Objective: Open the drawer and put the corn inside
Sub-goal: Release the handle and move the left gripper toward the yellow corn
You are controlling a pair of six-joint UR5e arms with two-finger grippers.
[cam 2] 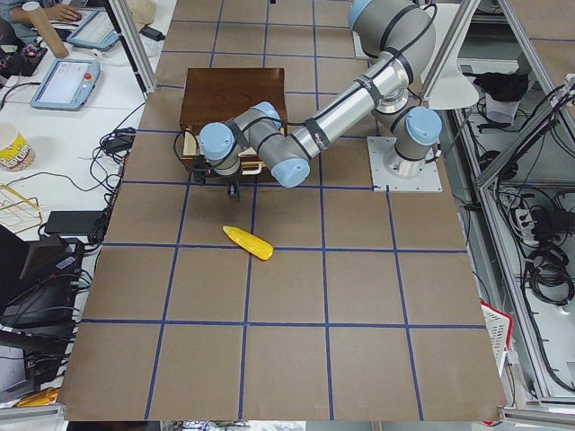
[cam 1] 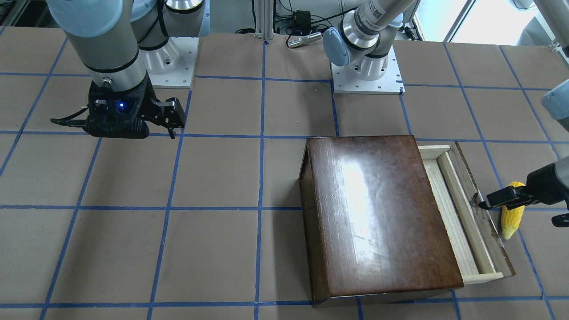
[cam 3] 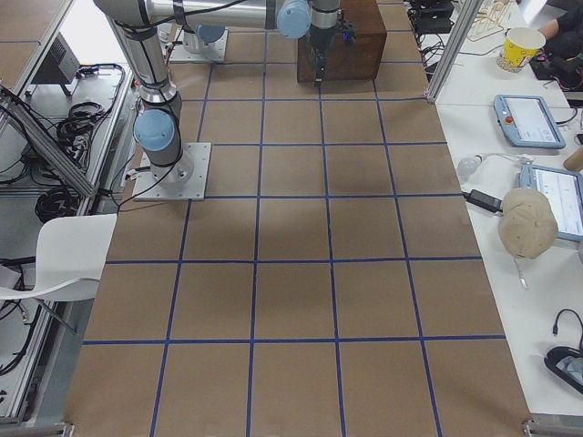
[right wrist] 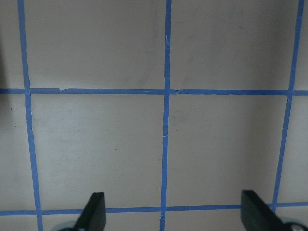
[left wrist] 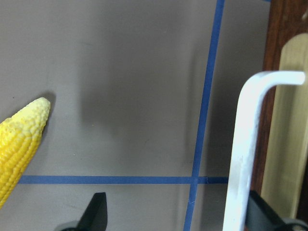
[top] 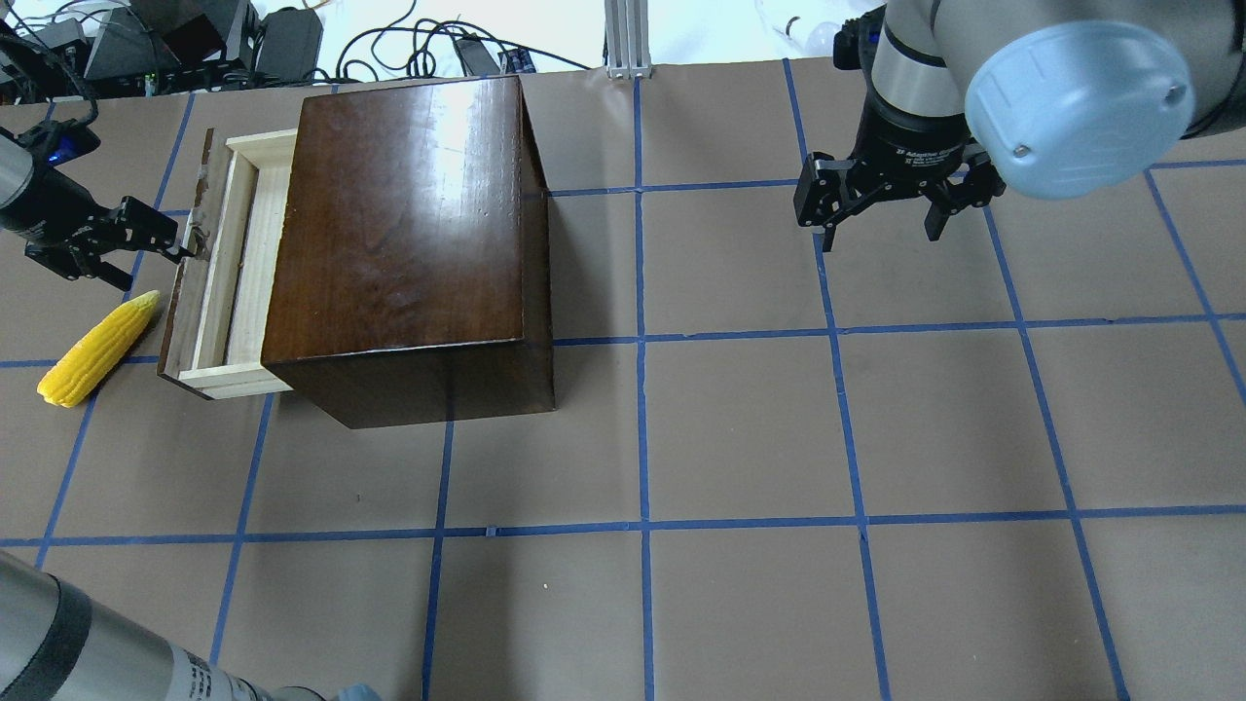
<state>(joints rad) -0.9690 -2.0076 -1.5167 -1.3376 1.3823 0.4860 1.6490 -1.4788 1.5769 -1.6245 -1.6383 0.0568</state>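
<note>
A robotics lab: two arms (cam 2: 359, 99) on bolted baseplates (cam 1: 386, 82), a table (cam 1: 213, 178) gridded in blue tape (cam 1: 260, 178), teach pendants (cam 2: 61, 83), cables (top: 419, 44) tangled beyond the left gripper (top: 156, 271).

The right arm (cam 1: 109, 49) and left arm (cam 1: 378, 18) are silver-grey tubes with pale blue round joint caps (top: 1081, 107), on white square base plates (cam 1: 186, 62) dotted with small screws, ending in black fingers (right wrist: 96, 211); a blue light (cam 1: 121, 105) and black cable (cam 1: 66, 122) mark the right wrist.
</note>
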